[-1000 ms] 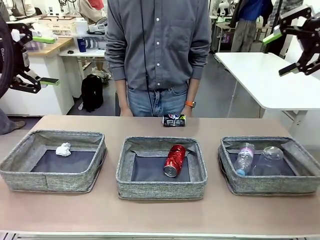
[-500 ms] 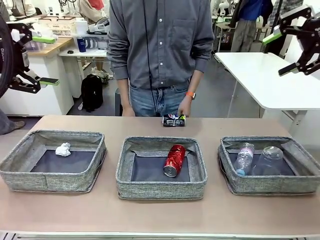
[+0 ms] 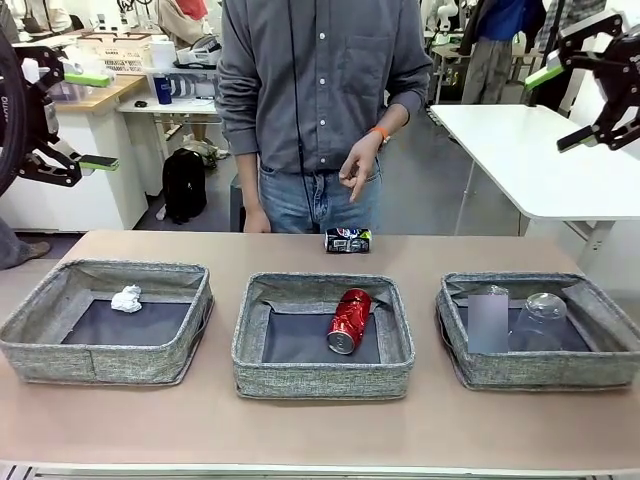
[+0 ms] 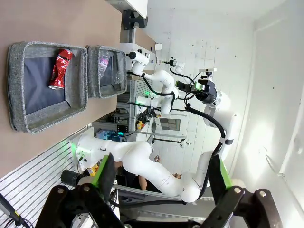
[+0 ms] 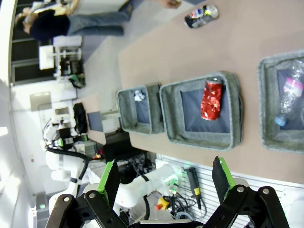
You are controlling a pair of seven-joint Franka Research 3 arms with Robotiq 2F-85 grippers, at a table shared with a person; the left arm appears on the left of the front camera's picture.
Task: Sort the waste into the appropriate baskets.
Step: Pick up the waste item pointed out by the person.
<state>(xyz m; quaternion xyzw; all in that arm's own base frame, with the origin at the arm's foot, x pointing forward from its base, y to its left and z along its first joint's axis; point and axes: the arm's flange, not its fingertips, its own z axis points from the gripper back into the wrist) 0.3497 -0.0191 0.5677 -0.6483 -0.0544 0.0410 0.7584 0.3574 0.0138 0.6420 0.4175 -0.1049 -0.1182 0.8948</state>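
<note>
Three baskets sit in a row on the table [image 3: 320, 440], and most of the waste is already sorted; the left basket [image 3: 40, 345] has the crumpled white paper ball [image 3: 127, 298], the middle basket [image 3: 320, 378] has the red can [image 3: 348, 320] lying on its side, and the right basket [image 3: 600, 370] holds the clear plastic cup [image 3: 541, 318] with the water bottle [image 5: 287, 102] beside it, its blue cap showing in the right wrist view; only the dark printed can [image 3: 348, 240] is out, lying on its side at the far edge of the table, just behind the middle basket and right in front of the person, whose hand [image 3: 358, 170] is lifted clear of it; both arms hang high and off to the sides, the left gripper [image 3: 85, 120] and the right gripper [image 3: 560, 105] each with jaws spread wide and nothing in them; so the step in hand looks like fetching that last can; the next move probably means one arm reaching across the middle basket, closing on the can's round body without rolling it, then dropping it next to the red can.
</note>
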